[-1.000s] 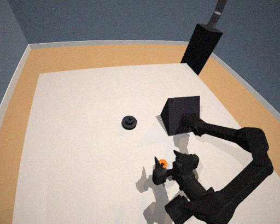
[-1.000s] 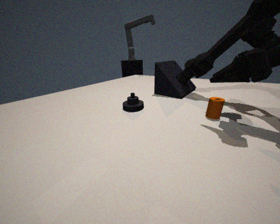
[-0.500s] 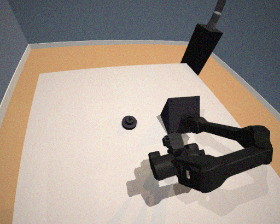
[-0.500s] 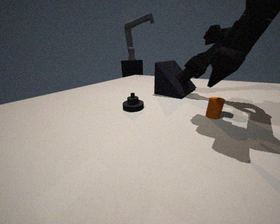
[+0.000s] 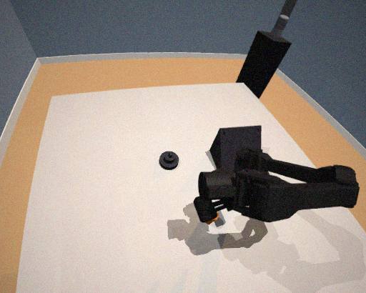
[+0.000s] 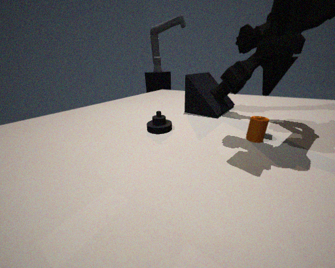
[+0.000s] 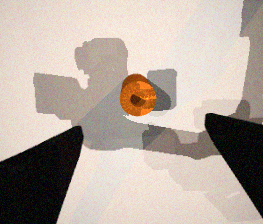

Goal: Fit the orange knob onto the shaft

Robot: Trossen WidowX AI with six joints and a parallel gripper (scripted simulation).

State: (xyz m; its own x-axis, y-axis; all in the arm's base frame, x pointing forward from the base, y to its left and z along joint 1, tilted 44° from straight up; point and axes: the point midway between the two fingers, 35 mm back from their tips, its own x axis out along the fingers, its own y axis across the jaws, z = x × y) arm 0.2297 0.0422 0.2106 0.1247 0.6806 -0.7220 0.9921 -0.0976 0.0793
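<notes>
The orange knob (image 5: pixel 210 221) (image 6: pixel 257 129) (image 7: pixel 138 96) stands upright on the white table top (image 5: pixel 106 200), with its D-shaped hole facing up. My gripper (image 5: pixel 211 214) (image 7: pixel 143 125) hangs open right above it, well clear of it, with nothing between the fingers. The knob shows between and beyond the two dark fingertips in the wrist view. The round dark pedestal (image 5: pixel 169 160) (image 6: pixel 159 125) with its short shaft (image 5: pixel 170 154) (image 6: pixel 158 114) stands apart to the left of the knob. In the exterior view the arm shows, at the top right.
The arm's dark wedge-shaped base (image 5: pixel 238 143) (image 6: pixel 201 96) sits behind the knob. A black box with a grey post (image 5: pixel 263 68) (image 6: pixel 157 81) stands at the table's far corner. An orange border (image 5: pixel 131 75) with a grey rim surrounds the white top.
</notes>
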